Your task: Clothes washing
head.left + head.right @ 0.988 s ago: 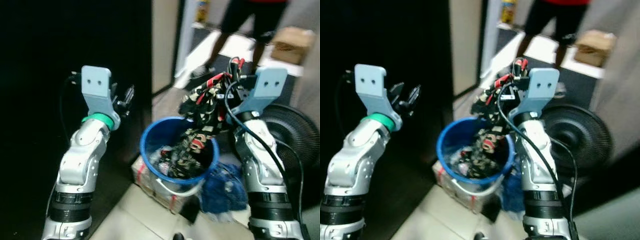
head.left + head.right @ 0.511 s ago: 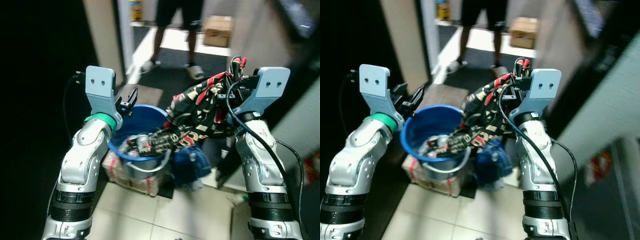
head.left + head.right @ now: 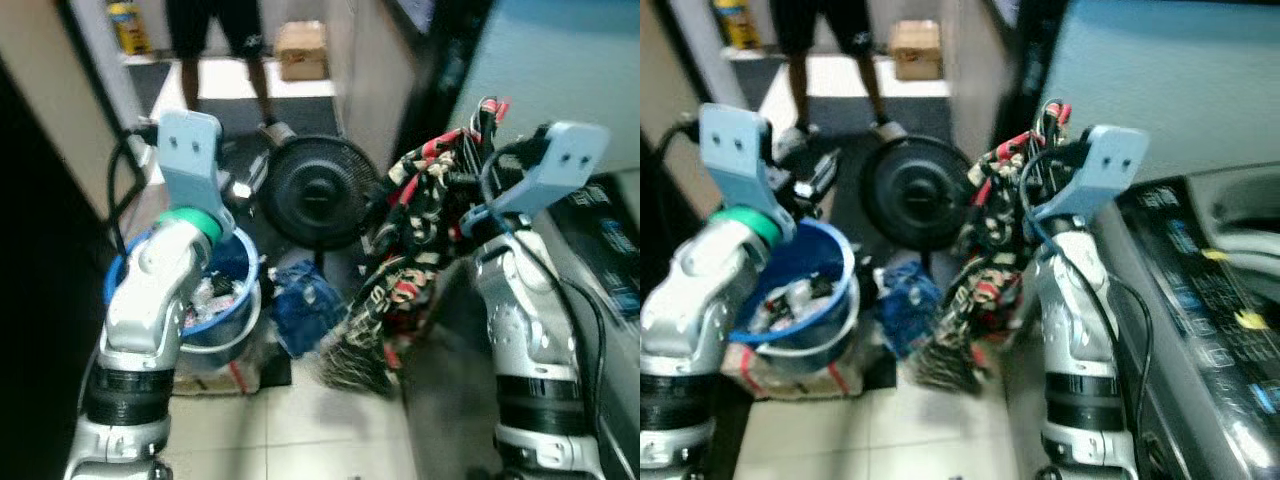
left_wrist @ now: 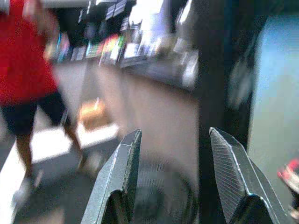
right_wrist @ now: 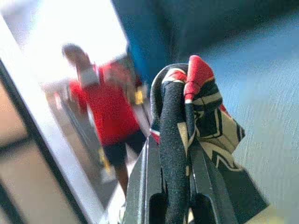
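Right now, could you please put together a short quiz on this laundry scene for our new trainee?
1. True or false: the right gripper is shut on the patterned garment.
2. Which thing stands between the blue bucket and the hanging garment, further back? A) a black floor fan B) a chair C) a ladder
3. Fill in: the left gripper has its fingers ____, with nothing between them.

Key: 1 true; 2 A; 3 open.
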